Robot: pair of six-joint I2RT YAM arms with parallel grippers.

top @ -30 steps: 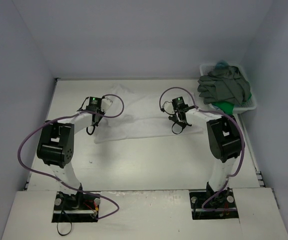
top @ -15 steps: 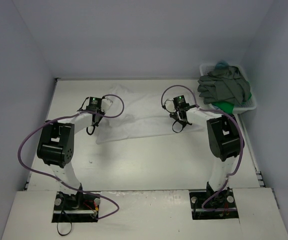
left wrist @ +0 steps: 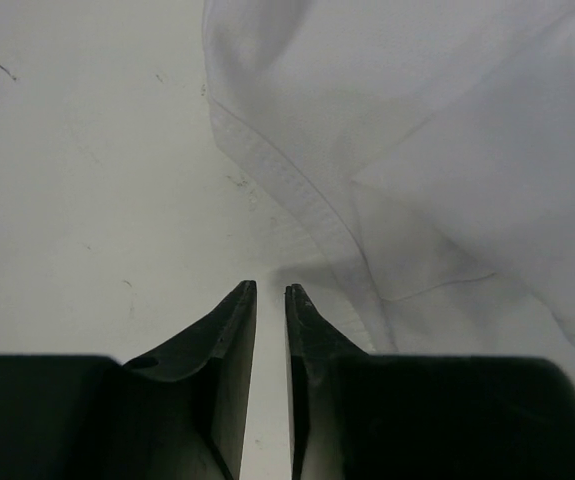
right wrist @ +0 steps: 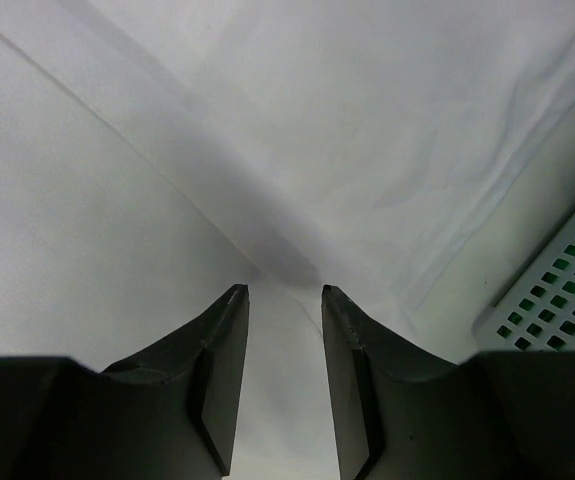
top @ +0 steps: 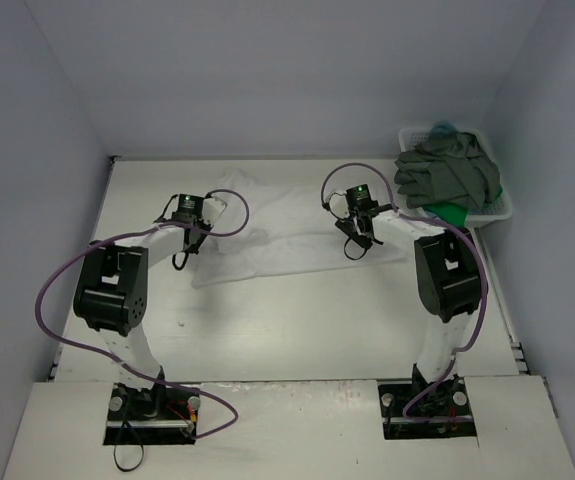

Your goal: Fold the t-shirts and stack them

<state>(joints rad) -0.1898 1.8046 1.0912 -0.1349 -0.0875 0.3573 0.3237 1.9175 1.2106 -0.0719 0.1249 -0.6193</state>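
while both grippers hover, white t-shirt (top: 287, 230) lies spread.

both grippers (left wrist: 269, 290) (right wrist: 285, 290) slightly parted, empty

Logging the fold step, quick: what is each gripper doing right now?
Left gripper: narrow gap between its jaws, nothing held, at the white t-shirt's edge.
Right gripper: open, empty, above the white t-shirt.

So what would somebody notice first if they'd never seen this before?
Probably the two black arms with looping purple cables, both leaning over a white t-shirt spread flat in the middle of the table. Then the white basket in the far right corner, piled with a dark grey t-shirt and a bit of bright green t-shirt poking out underneath.
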